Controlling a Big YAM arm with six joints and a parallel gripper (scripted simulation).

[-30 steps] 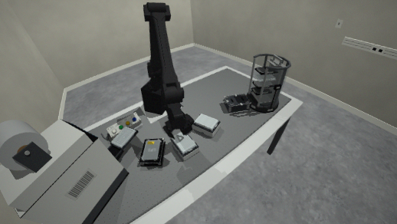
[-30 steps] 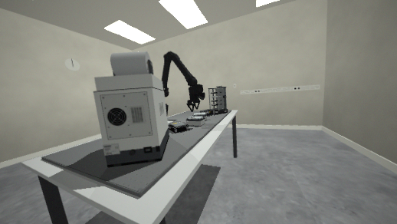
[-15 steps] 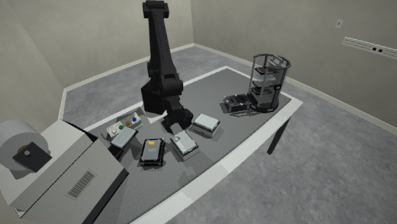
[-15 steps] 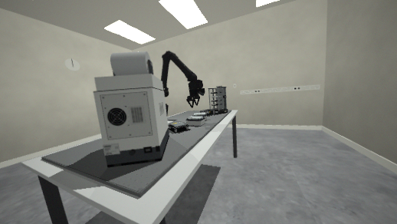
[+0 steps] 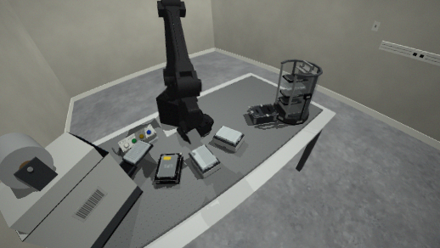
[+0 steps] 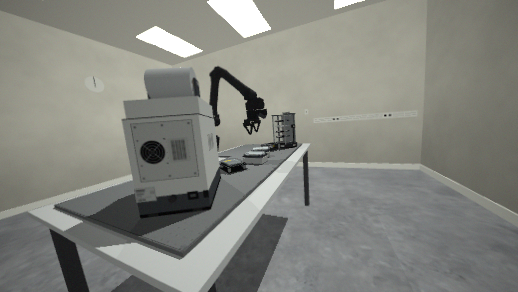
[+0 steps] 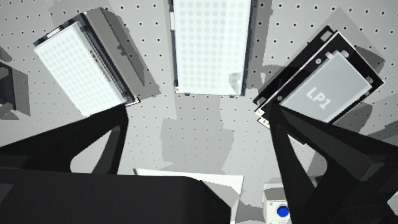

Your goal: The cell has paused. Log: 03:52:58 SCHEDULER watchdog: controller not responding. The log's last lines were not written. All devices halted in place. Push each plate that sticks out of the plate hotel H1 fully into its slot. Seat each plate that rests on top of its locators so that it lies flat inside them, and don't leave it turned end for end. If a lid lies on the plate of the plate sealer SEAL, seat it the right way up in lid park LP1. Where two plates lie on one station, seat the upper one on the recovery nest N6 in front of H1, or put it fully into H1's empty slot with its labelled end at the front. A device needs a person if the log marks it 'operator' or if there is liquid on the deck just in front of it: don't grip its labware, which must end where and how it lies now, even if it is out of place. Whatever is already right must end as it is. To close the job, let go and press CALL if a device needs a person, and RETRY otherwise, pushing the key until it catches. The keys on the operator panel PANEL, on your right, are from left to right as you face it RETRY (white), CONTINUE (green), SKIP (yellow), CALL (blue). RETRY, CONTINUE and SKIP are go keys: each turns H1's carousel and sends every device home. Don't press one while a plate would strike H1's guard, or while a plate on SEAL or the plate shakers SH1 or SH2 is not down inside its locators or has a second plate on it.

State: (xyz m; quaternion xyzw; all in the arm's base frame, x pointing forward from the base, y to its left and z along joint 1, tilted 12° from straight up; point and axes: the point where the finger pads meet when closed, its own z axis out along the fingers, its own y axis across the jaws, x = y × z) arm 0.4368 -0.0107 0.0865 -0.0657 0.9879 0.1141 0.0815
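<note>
The jaws of the gripper [image 5: 192, 132] are spread wide with nothing held, raised above the table [image 5: 272, 159] near its middle. Below them, two well plates [image 7: 212, 45] [image 7: 80, 70] are seen toward the front edge. Lid park LP1 [image 7: 325, 86] lies beside them. The plate hotel H1 [image 5: 313, 72] stands at the far right corner.

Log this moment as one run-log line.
pincer: open, empty | position: above deck between two well plates and lid park LP1 | contact: none
</note>
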